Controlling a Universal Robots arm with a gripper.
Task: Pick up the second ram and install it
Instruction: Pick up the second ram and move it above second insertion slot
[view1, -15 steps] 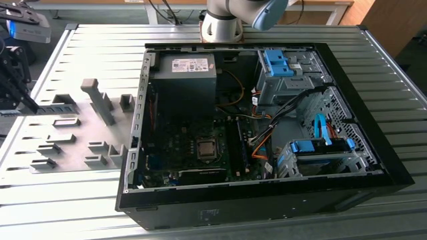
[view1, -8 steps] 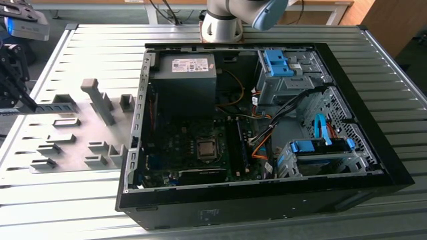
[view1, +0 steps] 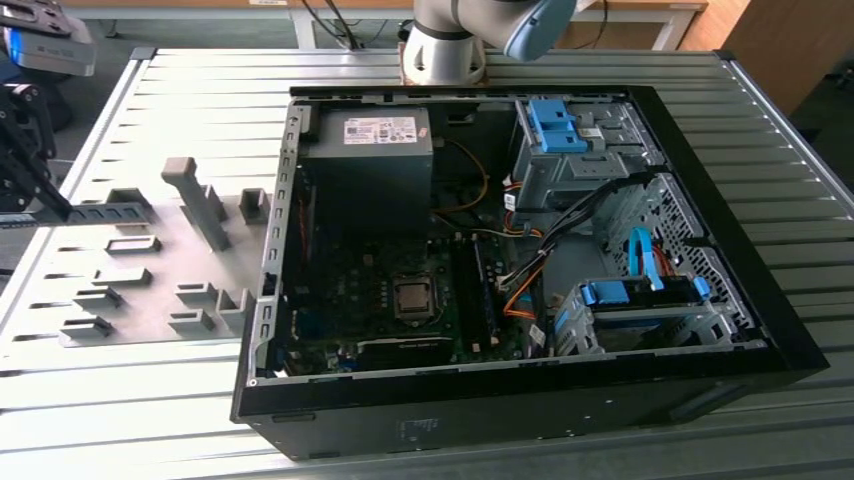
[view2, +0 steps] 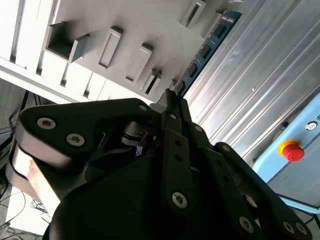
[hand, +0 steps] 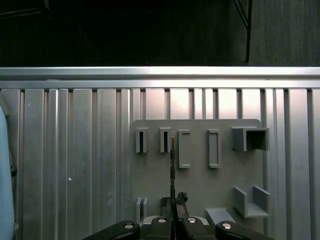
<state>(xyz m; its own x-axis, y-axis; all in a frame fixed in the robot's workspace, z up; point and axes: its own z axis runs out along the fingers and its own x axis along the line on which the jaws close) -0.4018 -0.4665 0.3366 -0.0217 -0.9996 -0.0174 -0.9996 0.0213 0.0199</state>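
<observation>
The second ram (view2: 207, 47) is a thin blue board with dark chips, and in the second wrist view it sticks out from between the black fingers. It shows edge-on as a narrow strip in the first wrist view (hand: 172, 165). My gripper (view2: 172, 100) is shut on it near its middle, also seen in the first wrist view (hand: 173, 202). The board hangs above the grey slotted holder plate (hand: 200, 180). In the exterior view the gripper (view1: 34, 160) is at the far left edge, over the holder plate's (view1: 134, 270) left end. The open computer case (view1: 747, 300) lies to the exterior view's right, with its motherboard memory slots (view1: 474, 290) in view.
The ribbed metal table (view1: 200, 110) carries both holder plate and case. Raised grey brackets (view1: 200, 200) stand on the plate. Inside the case are a power supply (view1: 367, 150), loose cables (view1: 534, 280) and blue drive clips (view1: 554, 125). A red stop button (view2: 291, 150) sits on a light-blue box.
</observation>
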